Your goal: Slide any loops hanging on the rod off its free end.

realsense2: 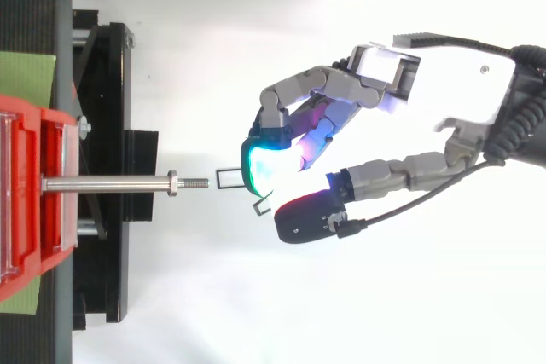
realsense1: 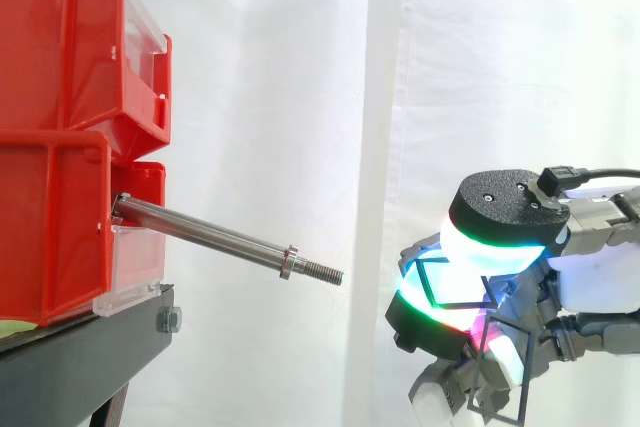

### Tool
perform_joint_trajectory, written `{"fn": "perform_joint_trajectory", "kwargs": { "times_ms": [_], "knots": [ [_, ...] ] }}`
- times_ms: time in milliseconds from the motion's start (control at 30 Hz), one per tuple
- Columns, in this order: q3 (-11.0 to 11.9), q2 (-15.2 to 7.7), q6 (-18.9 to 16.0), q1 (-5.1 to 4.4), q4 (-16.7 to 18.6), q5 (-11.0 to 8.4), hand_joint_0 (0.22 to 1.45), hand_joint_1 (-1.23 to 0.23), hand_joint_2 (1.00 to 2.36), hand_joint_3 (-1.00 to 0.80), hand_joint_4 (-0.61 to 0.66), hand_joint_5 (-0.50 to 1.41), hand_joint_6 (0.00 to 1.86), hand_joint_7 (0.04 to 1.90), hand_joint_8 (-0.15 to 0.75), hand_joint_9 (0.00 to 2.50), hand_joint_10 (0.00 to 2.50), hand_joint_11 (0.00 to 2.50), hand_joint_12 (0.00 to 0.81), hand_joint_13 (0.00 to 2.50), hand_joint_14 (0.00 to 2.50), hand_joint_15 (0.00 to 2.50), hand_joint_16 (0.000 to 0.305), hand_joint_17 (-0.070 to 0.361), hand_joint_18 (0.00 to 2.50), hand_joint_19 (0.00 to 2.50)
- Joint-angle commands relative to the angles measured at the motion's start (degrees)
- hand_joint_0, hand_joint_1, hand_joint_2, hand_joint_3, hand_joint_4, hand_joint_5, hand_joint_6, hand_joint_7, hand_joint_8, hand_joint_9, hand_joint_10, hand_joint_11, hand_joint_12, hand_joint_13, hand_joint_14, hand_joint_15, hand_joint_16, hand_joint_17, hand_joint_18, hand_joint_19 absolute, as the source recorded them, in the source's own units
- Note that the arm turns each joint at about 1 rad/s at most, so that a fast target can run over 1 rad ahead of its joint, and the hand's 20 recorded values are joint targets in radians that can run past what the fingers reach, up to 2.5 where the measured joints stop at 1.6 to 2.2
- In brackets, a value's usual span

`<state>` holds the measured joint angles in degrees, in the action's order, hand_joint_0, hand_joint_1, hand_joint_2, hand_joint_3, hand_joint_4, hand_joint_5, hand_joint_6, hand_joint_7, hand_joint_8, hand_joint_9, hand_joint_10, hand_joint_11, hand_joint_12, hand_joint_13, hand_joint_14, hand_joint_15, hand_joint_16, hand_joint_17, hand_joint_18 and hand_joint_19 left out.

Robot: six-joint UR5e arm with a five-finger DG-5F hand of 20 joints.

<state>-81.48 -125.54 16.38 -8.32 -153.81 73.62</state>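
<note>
A steel rod (realsense1: 215, 237) slants down out of the red bins (realsense1: 60, 217), and its threaded free end (realsense2: 196, 182) points at my hand. The rod's shaft is bare from the bin wall to the nut near the tip. My hand (realsense2: 444, 91) hovers just beyond that tip, a short gap away, with its fingers curled and glowing. Thin dark square loops (realsense2: 220, 179) are pinched between the fingertips and jut toward the rod's end. A second loop (realsense2: 261, 205) hangs slightly lower beside the thumb. In the side view the loops (realsense1: 465, 304) show as dark outlines against the hand (realsense1: 590, 277), below the rod's height.
The red bins are stacked on a black stand (realsense1: 90, 347) at the left. A white curtain (realsense1: 300, 97) backs the scene. A nut (realsense2: 172, 183) sits on the rod near its threaded tip.
</note>
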Motion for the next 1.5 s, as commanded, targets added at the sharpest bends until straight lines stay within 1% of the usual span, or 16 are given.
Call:
{"fn": "perform_joint_trajectory", "kwargs": {
  "times_ms": [0, 67, 200, 467, 667, 733, 800, 833, 933, 1000, 1167, 1267, 1300, 1333, 1367, 1467],
  "knots": [
    [0.00, 0.03, -0.12, -0.03, -0.08, -0.06, 0.59, -0.81, 1.01, -0.06, 0.23, -0.12, 0.85, 1.30, 0.339, 1.04, 0.01, 0.62, 0.325, 0.76, 0.01, 0.24, 0.044, 0.099, 0.69, 0.32],
    [0.00, -0.05, -0.21, -0.03, -0.08, -0.06, 0.59, -0.81, 1.01, -0.06, 0.23, -0.12, 0.85, 1.30, 0.341, 1.04, 0.01, 0.62, 0.324, 0.76, 0.01, 0.24, 0.044, 0.099, 0.69, 0.32],
    [0.00, 0.03, -0.12, -0.03, -0.08, -0.06, 0.57, -0.74, 1.01, -0.09, 0.22, -0.11, 0.83, 1.35, 0.327, 1.05, 0.01, 0.58, 0.328, 0.75, 0.01, 0.24, 0.045, 0.101, 0.68, 0.33],
    [0.00, -0.05, -0.12, -0.12, -0.26, -0.06, 0.57, -0.67, 1.01, -0.12, 0.20, -0.09, 0.79, 1.40, 0.317, 1.06, 0.01, 0.47, 0.344, 0.73, 0.01, 0.23, 0.048, 0.109, 0.66, 0.35],
    [0.00, 0.03, -0.48, -0.47, -2.11, -0.06, 0.57, -0.66, 1.00, -0.11, 0.17, -0.08, 0.77, 1.41, 0.313, 1.02, 0.01, 0.32, 0.352, 0.69, 0.00, 0.15, 0.051, 0.115, 0.66, 0.34],
    [0.00, 0.03, -0.92, -0.47, -2.55, -0.23, 0.57, -0.66, 1.00, -0.12, 0.18, -0.08, 0.77, 1.39, 0.319, 1.06, 0.01, 0.34, 0.353, 0.68, 0.00, 0.15, 0.052, 0.116, 0.66, 0.32],
    [0.09, 0.39, -3.20, -0.65, -3.86, -1.11, 0.57, -0.66, 1.00, -0.14, 0.19, -0.08, 0.78, 1.36, 0.333, 1.13, 0.01, 0.47, 0.357, 0.68, 0.00, 0.15, 0.052, 0.116, 0.66, 0.32],
    [0.09, 0.74, -5.49, -0.74, -5.36, -1.81, 0.57, -0.67, 1.00, -0.14, 0.19, -0.09, 0.78, 1.36, 0.335, 1.14, 0.01, 0.49, 0.358, 0.68, 0.00, 0.15, 0.052, 0.116, 0.66, 0.32],
    [0.18, 0.91, -9.88, -1.09, -8.08, -2.78, 0.57, -0.67, 1.00, -0.13, 0.18, -0.09, 0.80, 1.34, 0.342, 1.19, 0.01, 0.64, 0.369, 0.70, 0.01, 0.18, 0.052, 0.117, 0.68, 0.32],
    [0.44, 0.83, -12.52, -1.26, -10.28, -2.69, 0.57, -0.68, 1.01, -0.10, 0.16, -0.10, 0.82, 1.31, 0.339, 1.20, 0.01, 0.68, 0.368, 0.71, 0.01, 0.19, 0.052, 0.116, 0.68, 0.32],
    [0.44, 0.83, -13.92, -1.44, -11.07, -2.60, 0.57, -0.69, 1.01, -0.07, 0.14, -0.09, 0.82, 1.31, 0.344, 1.18, 0.01, 0.65, 0.373, 0.72, 0.01, 0.20, 0.053, 0.119, 0.70, 0.32],
    [0.44, 0.83, -13.84, -1.53, -11.07, -2.60, 0.57, -0.70, 1.01, -0.07, 0.14, -0.09, 0.82, 1.30, 0.347, 1.14, 0.01, 0.55, 0.371, 0.71, 0.01, 0.17, 0.053, 0.119, 0.70, 0.31],
    [0.35, 0.83, -13.84, -1.53, -10.98, -2.60, 0.57, -0.70, 1.00, -0.07, 0.14, -0.09, 0.82, 1.29, 0.348, 1.06, 0.01, 0.41, 0.364, 0.70, 0.00, 0.13, 0.053, 0.119, 0.71, 0.29],
    [0.35, 0.83, -13.75, -1.53, -10.98, -2.52, 0.57, -0.70, 1.00, -0.06, 0.14, -0.09, 0.82, 1.30, 0.342, 1.03, 0.01, 0.37, 0.361, 0.70, 0.00, 0.12, 0.053, 0.119, 0.71, 0.29],
    [0.44, 0.83, -13.75, -1.53, -10.98, -2.52, 0.57, -0.70, 1.00, -0.07, 0.14, -0.09, 0.81, 1.31, 0.351, 0.96, 0.00, 0.21, 0.348, 0.66, 0.00, 0.07, 0.053, 0.118, 0.71, 0.27],
    [0.35, 0.83, -13.66, -1.53, -10.98, -2.52, 0.57, -0.71, 1.00, -0.06, 0.14, -0.08, 0.80, 1.32, 0.349, 0.86, 0.00, 0.08, 0.346, 0.66, 0.00, 0.04, 0.053, 0.118, 0.71, 0.26]
  ]
}}
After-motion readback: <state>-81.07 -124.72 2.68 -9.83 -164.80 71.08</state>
